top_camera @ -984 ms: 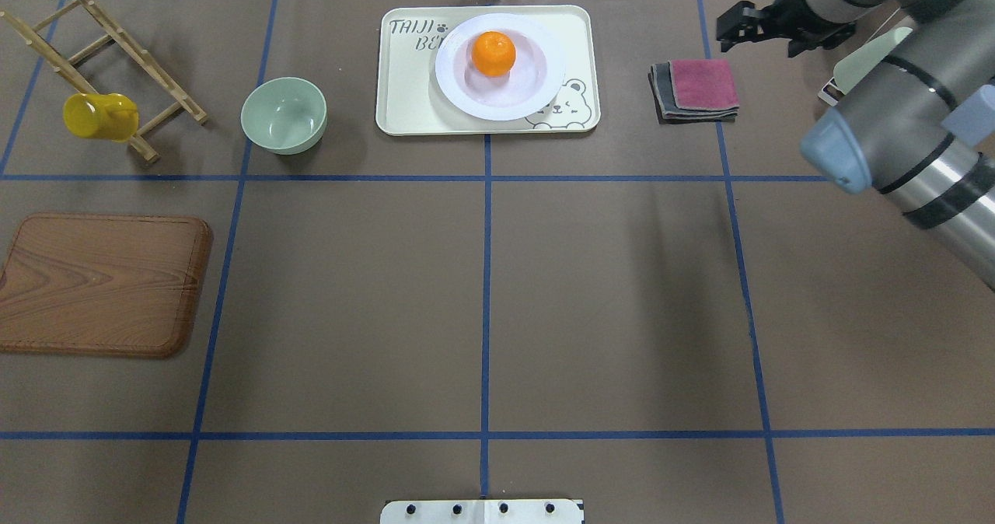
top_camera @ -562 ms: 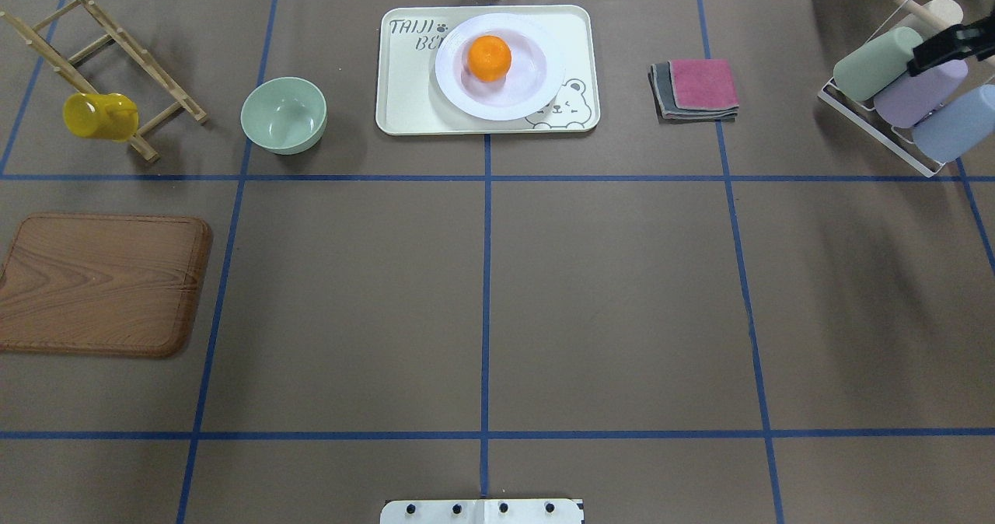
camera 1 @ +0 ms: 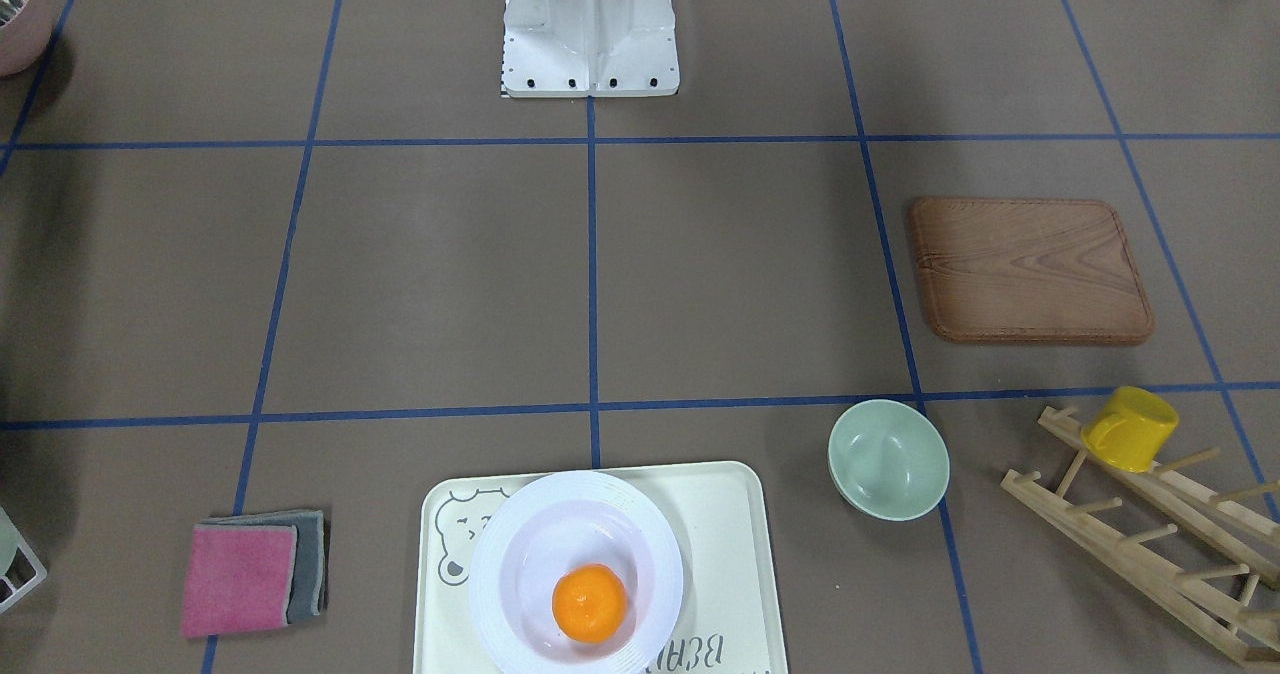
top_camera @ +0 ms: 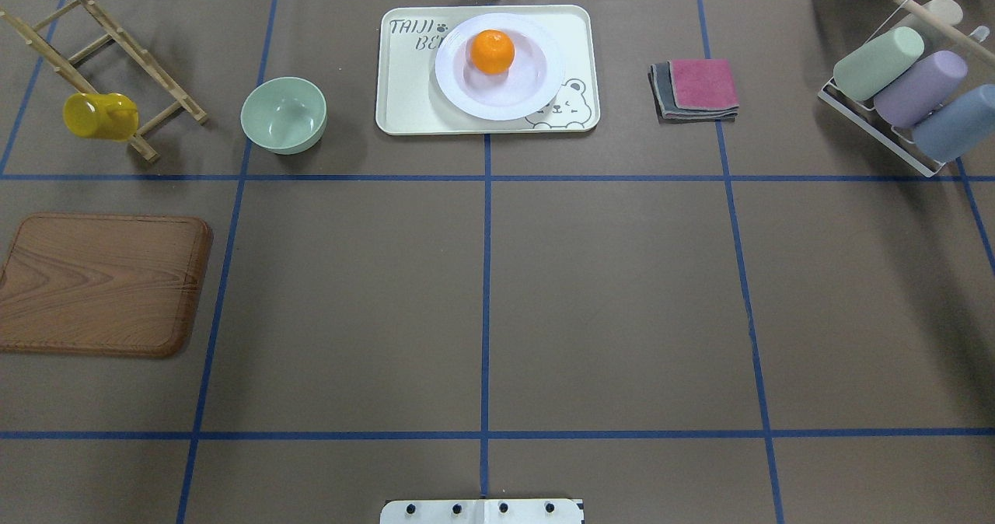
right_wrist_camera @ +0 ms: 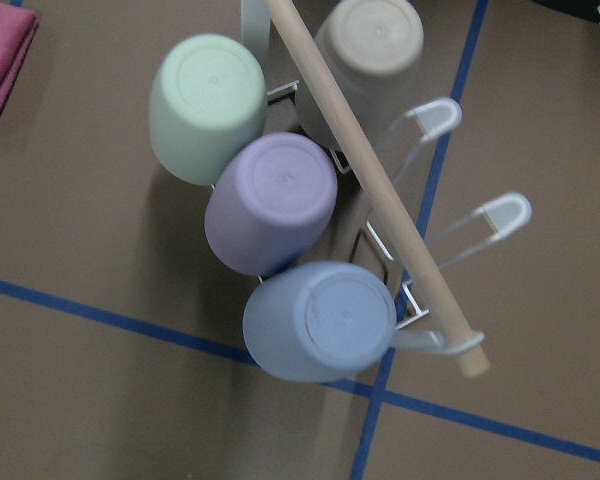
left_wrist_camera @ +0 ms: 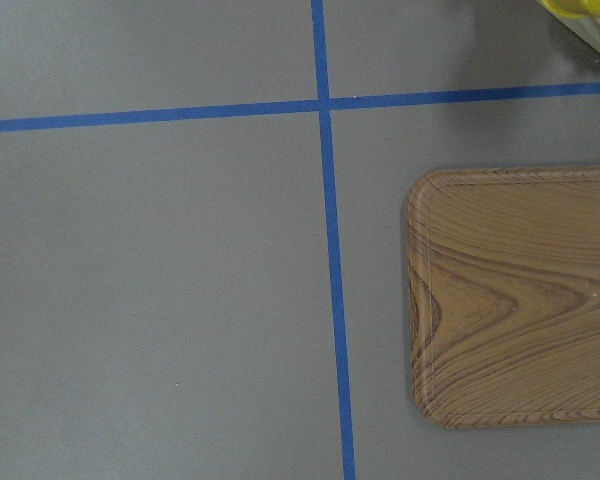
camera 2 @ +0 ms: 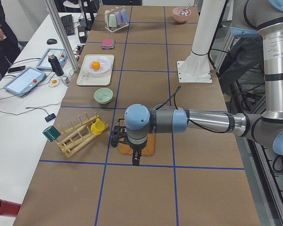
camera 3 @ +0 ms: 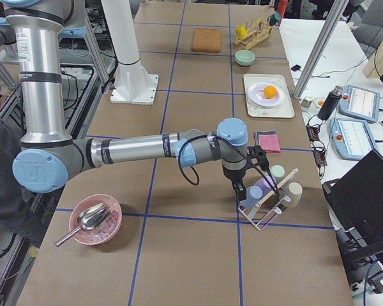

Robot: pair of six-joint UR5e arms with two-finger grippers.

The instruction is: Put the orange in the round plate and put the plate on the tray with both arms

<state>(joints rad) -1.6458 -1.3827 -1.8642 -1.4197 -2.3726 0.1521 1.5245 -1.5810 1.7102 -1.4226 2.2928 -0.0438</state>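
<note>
The orange (top_camera: 492, 51) lies in the sunken centre of the round white plate (top_camera: 536, 82). That plate rests on the cream bear tray (top_camera: 404, 81) at the far middle of the table, also in the front view: orange (camera 1: 590, 604), plate (camera 1: 520, 554), tray (camera 1: 725, 544). Neither arm shows in the overhead view. My left gripper (camera 2: 135, 161) hangs left of the wooden board at the table's left end. Beside the cup rack at the right end is my right gripper (camera 3: 240, 191). Both are open.
A pale-green bowl (top_camera: 284, 116) stands left of the tray and folded cloths (top_camera: 696, 89) lie right of it. At the left are a wooden board (top_camera: 101, 283) and a rack with a yellow mug (top_camera: 99, 116). The cup rack (top_camera: 902, 89) stands far right.
The right arm has drawn back out of the overhead view to the right, uncovering the cup rack. The orange has rocked slightly in the plate.
</note>
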